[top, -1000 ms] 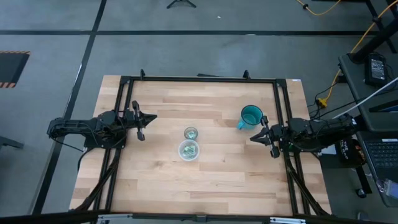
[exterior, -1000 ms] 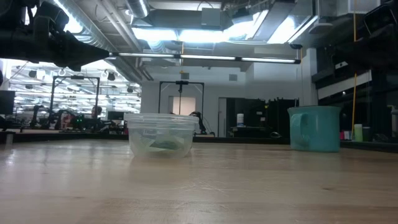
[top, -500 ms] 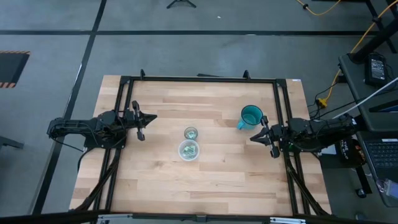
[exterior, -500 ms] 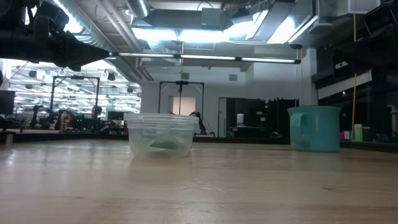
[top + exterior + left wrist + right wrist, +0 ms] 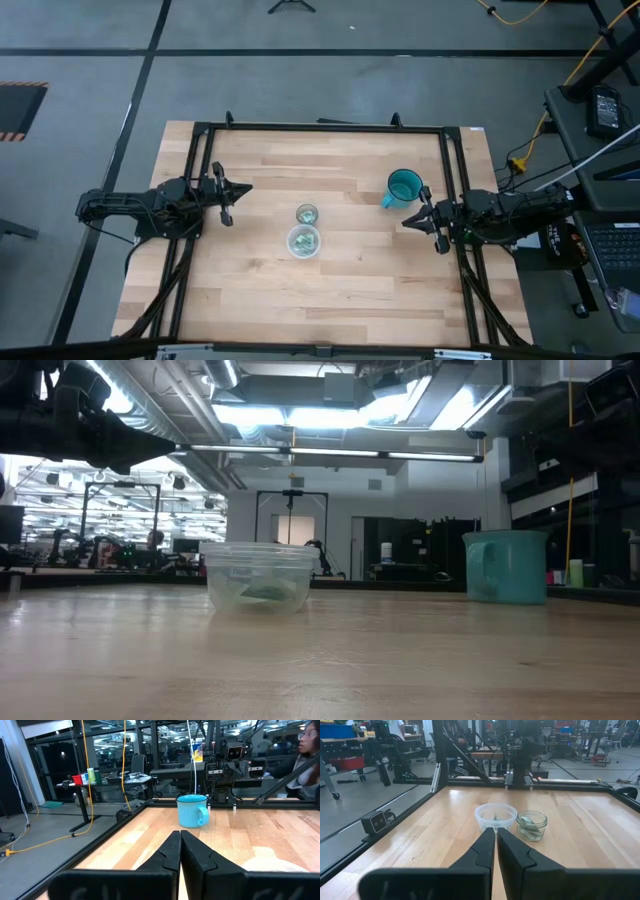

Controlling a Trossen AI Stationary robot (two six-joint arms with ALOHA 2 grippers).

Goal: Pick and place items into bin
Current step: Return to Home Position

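Note:
At the table's middle stands a clear round plastic bin, with teal-green and white packets lying on its bottom. Just beyond it, toward the far edge, a small glass jar holds more such packets. My left gripper rests shut and level at the table's left side, pointing at the middle. My right gripper rests shut and level at the right side, pointing at the bin. Neither holds anything.
A teal mug stands upright near the right gripper, on its far side. A black frame runs along the table's far, left and right sides. A person sits beyond the table's right edge.

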